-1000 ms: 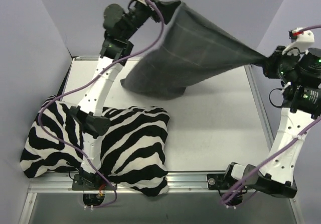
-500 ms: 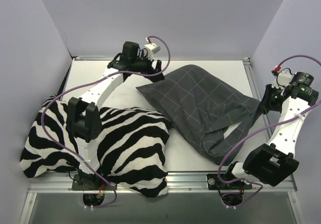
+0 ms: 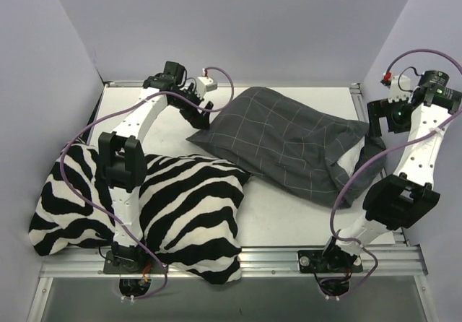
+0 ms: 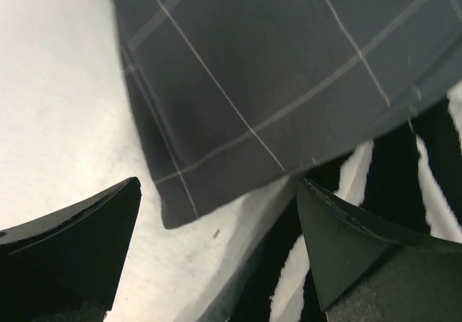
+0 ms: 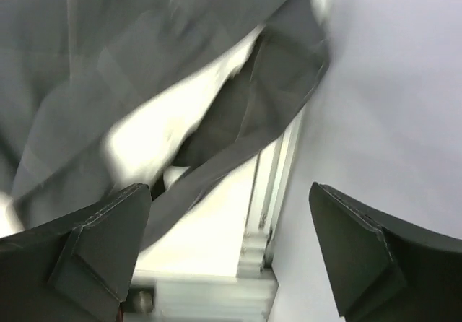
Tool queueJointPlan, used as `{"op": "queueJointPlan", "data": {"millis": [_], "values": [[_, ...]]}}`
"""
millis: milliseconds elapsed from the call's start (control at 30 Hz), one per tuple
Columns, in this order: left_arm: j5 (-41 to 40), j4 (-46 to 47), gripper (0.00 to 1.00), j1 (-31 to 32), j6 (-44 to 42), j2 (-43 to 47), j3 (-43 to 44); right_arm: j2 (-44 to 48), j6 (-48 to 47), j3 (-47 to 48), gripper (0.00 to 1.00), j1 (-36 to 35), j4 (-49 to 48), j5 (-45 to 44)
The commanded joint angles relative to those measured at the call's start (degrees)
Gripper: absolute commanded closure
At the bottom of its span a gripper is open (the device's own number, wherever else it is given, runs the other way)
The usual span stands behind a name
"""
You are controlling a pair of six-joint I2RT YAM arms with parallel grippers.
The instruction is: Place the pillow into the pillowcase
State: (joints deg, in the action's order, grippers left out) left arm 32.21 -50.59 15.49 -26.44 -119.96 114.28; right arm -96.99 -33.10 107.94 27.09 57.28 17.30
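Observation:
The dark grey checked pillowcase lies rumpled on the table, its open end toward the right. White of the table shows between its folds; no pillow is inside. My left gripper stands open just off the case's far left corner, holding nothing. In the left wrist view, the left gripper hovers over bare table beside that corner. My right gripper is open above the case's right end. In the right wrist view, nothing is between the jaws of the right gripper.
A large zebra-striped cushion covers the near left of the table and touches the pillowcase's near edge. The table's metal rail and the lilac right wall are close to my right gripper. Walls enclose the left, back and right.
The pillowcase, hanging in the air from my right gripper a second ago, has dropped flat onto the table. My right gripper has opened and let it go; both arms have come down.

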Motion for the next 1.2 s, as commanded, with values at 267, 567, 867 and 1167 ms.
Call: {"op": "queueJointPlan", "data": {"millis": [267, 567, 867, 1167], "values": [[-3.29, -14.01, 0.03, 1.13, -26.56, -2.55, -3.44, 30.27, -15.25, -36.46, 0.00, -20.05, 15.78, 0.90], [-2.68, -11.64, 0.03, 2.44, -31.05, -4.66, -6.70, 26.68, -6.71, -52.74, 0.04, -21.12, -8.40, -17.11], [-5.49, -2.33, 0.68, 4.73, -24.64, -9.32, -5.39, 26.33, -5.30, -53.11, 0.32, -16.73, -17.02, -27.93], [2.07, -0.39, 1.00, -1.15, -6.63, -5.72, 12.53, 26.85, -3.82, -34.84, 1.00, -3.02, -15.27, -10.38]]}}
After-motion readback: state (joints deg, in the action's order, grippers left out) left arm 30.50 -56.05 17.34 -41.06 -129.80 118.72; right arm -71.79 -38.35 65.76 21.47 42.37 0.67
